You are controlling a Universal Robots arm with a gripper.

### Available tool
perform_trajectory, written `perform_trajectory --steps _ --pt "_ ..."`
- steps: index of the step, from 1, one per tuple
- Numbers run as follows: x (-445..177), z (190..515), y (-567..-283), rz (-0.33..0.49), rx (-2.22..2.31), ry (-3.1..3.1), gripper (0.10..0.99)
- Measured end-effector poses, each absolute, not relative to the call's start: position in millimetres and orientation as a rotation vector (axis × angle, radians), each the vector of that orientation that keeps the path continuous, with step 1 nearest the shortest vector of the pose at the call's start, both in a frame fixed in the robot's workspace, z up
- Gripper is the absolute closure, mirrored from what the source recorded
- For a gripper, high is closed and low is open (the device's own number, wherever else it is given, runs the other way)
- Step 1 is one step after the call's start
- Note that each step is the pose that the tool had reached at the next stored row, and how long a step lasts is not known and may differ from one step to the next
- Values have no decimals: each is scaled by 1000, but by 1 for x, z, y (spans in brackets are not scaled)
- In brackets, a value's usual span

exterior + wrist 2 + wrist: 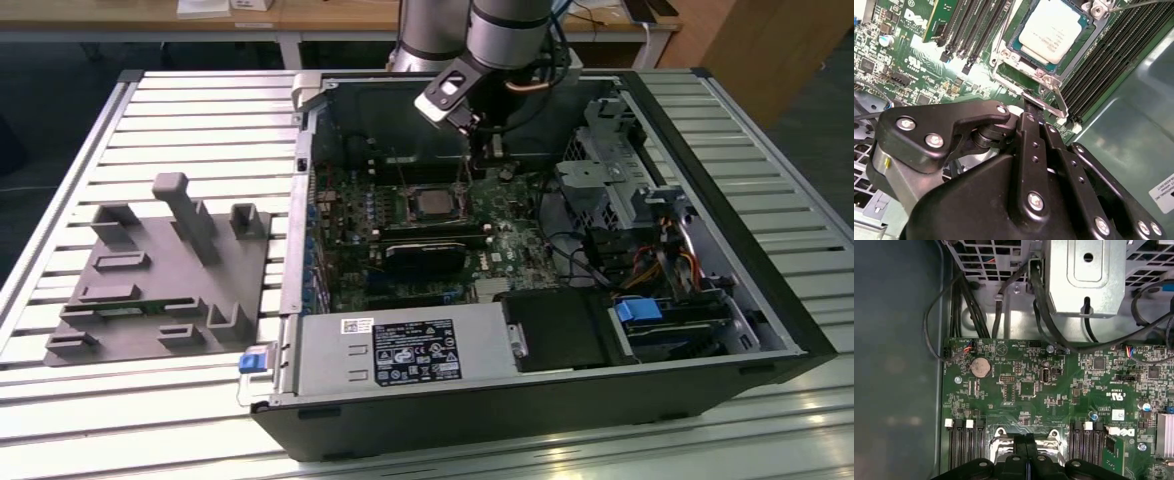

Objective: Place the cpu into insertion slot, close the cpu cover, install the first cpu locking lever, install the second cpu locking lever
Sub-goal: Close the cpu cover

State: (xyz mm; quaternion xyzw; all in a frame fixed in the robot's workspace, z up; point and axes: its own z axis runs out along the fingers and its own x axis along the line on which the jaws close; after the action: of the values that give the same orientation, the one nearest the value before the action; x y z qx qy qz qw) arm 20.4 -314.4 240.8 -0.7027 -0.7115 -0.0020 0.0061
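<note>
One step you may count done: the cpu (1053, 31) lies in the insertion slot (1015, 46), upper centre of the second wrist view, while the gripper (1030, 112), jaws drawn together, touches the cpu cover (1046, 102); closing it and both lever steps seem to remain.

The cpu (1053, 31) is silvery-beige, circuit board (919, 60) green, claw (1029, 111) black.

**Even light outside, hotspots and murk inside**

Exterior view: bright, soft light, probably from overhead. The table (80, 420) slats glare, most toward the exterior view's left. The case (534, 410) interior sits in shadow.

Second wrist view: white hotspot on the board (919, 50). The cpu (1051, 30) face is nearly washed out. The black gripper (1029, 107) body shows small sheen spots and looks slightly soft up close.

First wrist view: case wall (894, 365) dim and murky, bracket (1084, 275) bright, board evenly lit.
</note>
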Motion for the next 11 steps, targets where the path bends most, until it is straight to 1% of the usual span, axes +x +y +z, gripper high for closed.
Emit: perform_trajectory --steps 11 --pt "15 235 -313 -6 -2199 -2227 980"
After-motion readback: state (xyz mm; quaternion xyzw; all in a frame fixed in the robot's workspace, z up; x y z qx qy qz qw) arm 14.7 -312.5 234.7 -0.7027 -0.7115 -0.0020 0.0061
